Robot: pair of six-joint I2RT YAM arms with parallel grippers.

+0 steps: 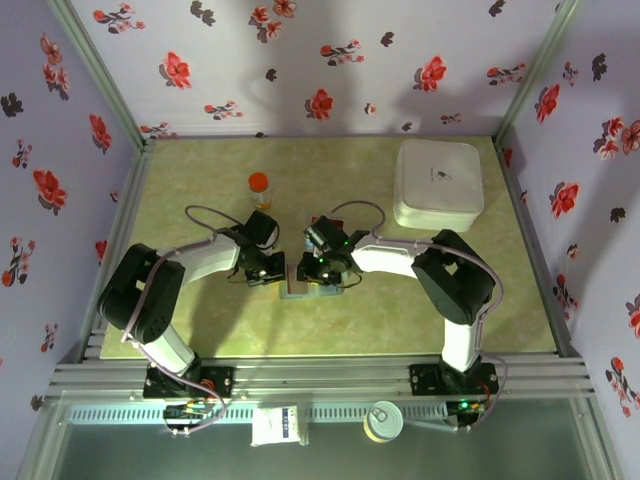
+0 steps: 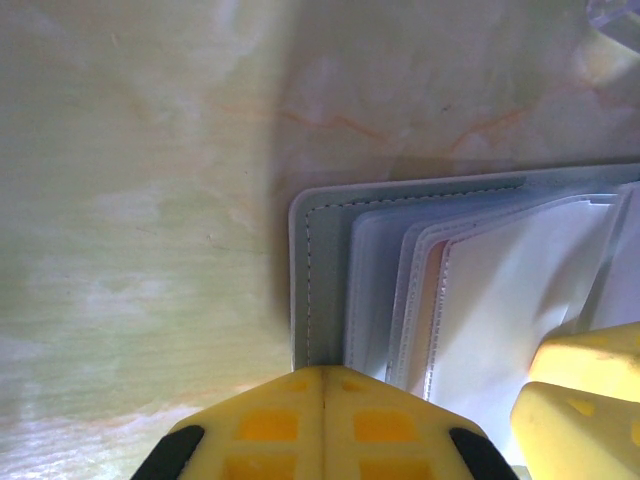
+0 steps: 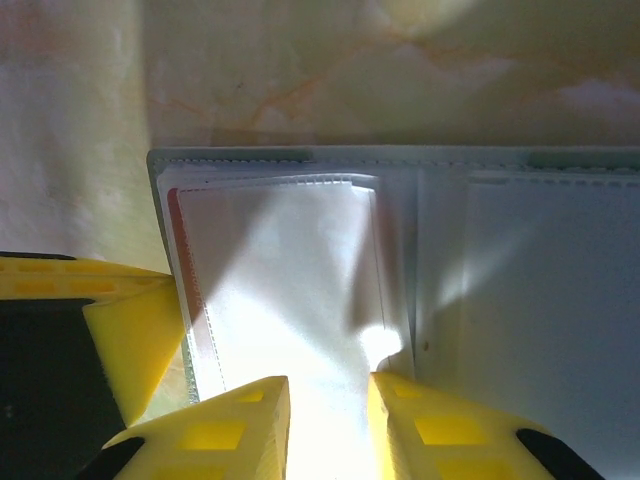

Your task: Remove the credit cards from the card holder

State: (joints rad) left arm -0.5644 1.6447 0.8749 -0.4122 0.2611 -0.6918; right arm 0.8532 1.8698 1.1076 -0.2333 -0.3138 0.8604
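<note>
My left pincer (image 2: 325, 385) is fully closed, its yellow tips pressed together and set down on the left edge of the card holder (image 2: 322, 270), on its grey stitched border. My right pincer (image 3: 328, 398) has its jaws slightly parted, with the tips down on the clear sleeves (image 3: 280, 270) that fan out of the holder. Glare fills the gap between them, so I cannot tell whether a sleeve is pinched. The holder lies open and flat on the tabletop (image 1: 200, 330), between the two wrists. A thin red edge at the holder's outer side looks like a credit card (image 3: 178, 250) tucked in a sleeve. The layered sleeves and the glare hide the rest. The left pincer's yellow finger crowds that same side of the holder. Beyond the holder, well apart, stands an orange-capped bottle (image 1: 259, 187). A white box (image 1: 438, 183) sits further off, towards the far right corner. Nearer than the holder, past the arm bases, lie a white packet (image 1: 278, 425) and a can (image 1: 383, 421).
</note>
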